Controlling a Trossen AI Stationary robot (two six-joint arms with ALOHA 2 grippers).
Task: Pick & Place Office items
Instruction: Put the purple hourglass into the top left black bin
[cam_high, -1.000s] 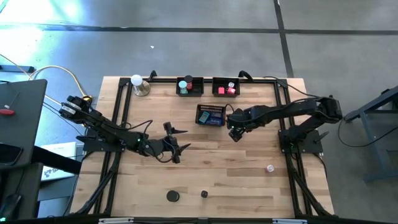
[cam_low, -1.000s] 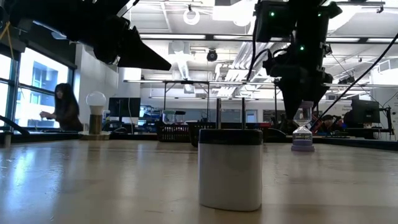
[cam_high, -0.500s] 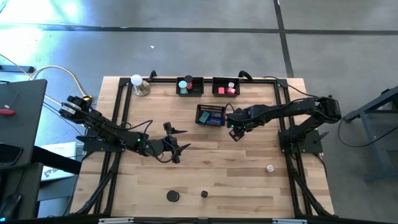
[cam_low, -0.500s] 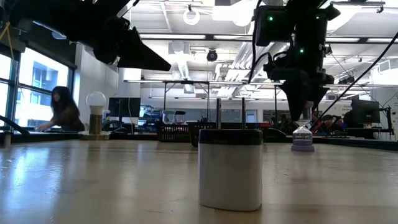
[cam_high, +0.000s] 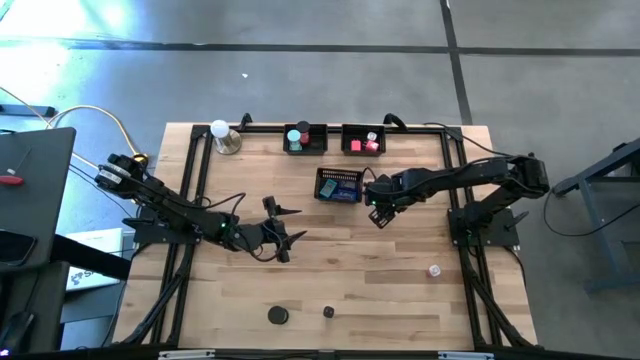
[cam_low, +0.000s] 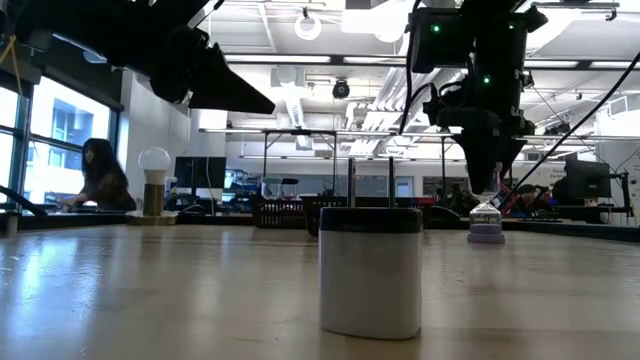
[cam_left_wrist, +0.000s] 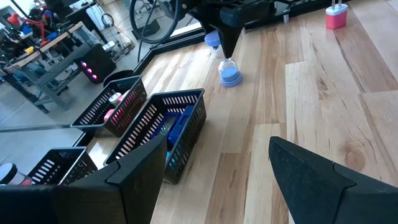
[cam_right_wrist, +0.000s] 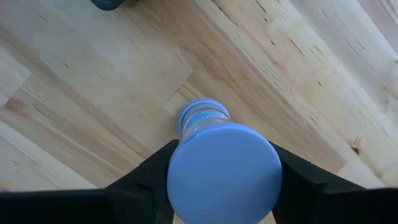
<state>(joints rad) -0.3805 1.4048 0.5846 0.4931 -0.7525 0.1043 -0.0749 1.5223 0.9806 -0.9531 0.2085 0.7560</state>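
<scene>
A small blue hourglass (cam_left_wrist: 229, 67) stands upright on its base on the wooden table (cam_high: 350, 270), just right of a black mesh tray (cam_high: 340, 186) holding dark blue blocks. My right gripper (cam_right_wrist: 222, 177) comes down on it from above, shut on its top cap; in the high view the gripper (cam_high: 378, 214) hides it. My left gripper (cam_high: 285, 230) hovers open over the table's middle left, holding nothing. A black-topped roll (cam_high: 278, 315), a small dark piece (cam_high: 328, 312) and a pale piece (cam_high: 434, 270) lie toward the near edge. My right gripper pinches the hourglass's round blue top cap (cam_right_wrist: 224, 165) between its two fingers, one on each side of the disc. The fingers (cam_low: 487, 175) point straight down from above. The hourglass stays upright with its base (cam_low: 486, 237) on the table.
Two more mesh trays (cam_high: 305, 138) (cam_high: 362, 140) with teal and pink-red pieces sit at the far edge, beside a white ball on a metal base (cam_high: 220, 132). A black frame borders the table. Bare wood lies between the arms and the near edge. A person sits beyond the table (cam_low: 100, 175).
My right gripper's fingers have closed in on the hourglass's top, from spread wide to meeting the cap. The hourglass has stayed standing in place.
</scene>
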